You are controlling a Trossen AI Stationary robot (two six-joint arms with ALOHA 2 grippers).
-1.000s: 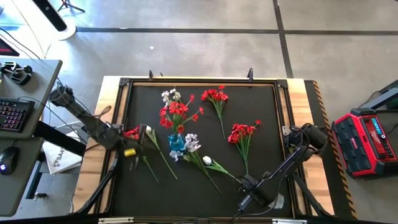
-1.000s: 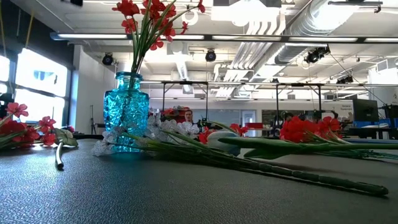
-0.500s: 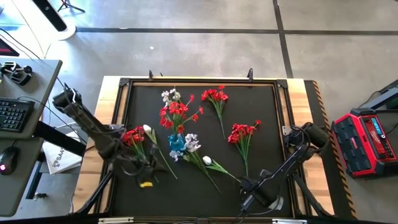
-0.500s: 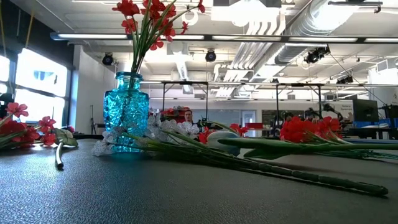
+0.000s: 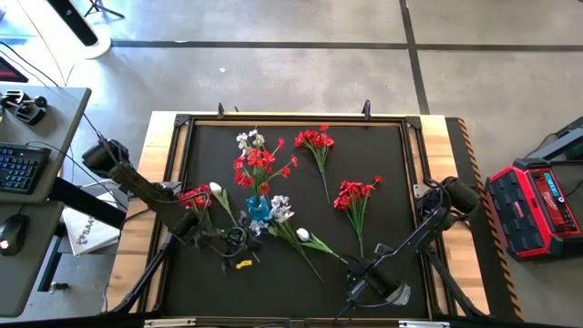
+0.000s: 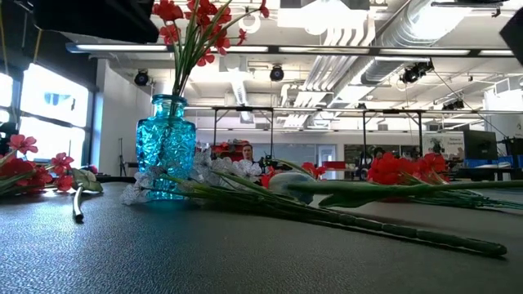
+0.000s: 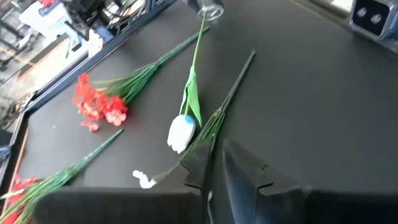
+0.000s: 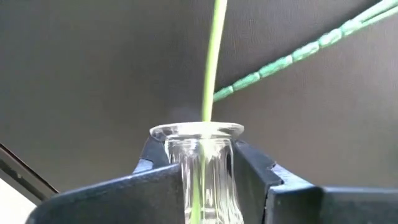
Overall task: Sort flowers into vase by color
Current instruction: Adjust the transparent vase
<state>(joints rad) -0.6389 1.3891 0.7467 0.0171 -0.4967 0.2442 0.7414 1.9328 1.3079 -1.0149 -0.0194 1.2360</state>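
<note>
Two tools being logged. Right tool (image 8: pixel 205 168): being clamped, from apart, on the neck of a clear glass vase (image 8: pixel 198 134), with a green stem (image 8: pixel 213 62) running into it. Left tool (image 5: pixel 235 244): being carried in from the bench (image 5: pixel 392 164) edge; grip is empty. A white tulip (image 7: pixel 181 132) is lying just ahead of it and the blue vase (image 5: pixel 258 210) near. Loose flowers (image 5: pixel 355 196) are being left beyond both tools, so sorting is judged early.

This is an open-plan robotics lab or workshop: exposed ceiling ducts (image 6: pixel 368 41) upper right in the low view, a polished concrete floor (image 5: pixel 273 73), a desk with keyboard (image 5: pixel 20 169) at left, and a red equipment case (image 5: pixel 537 205) at right.
</note>
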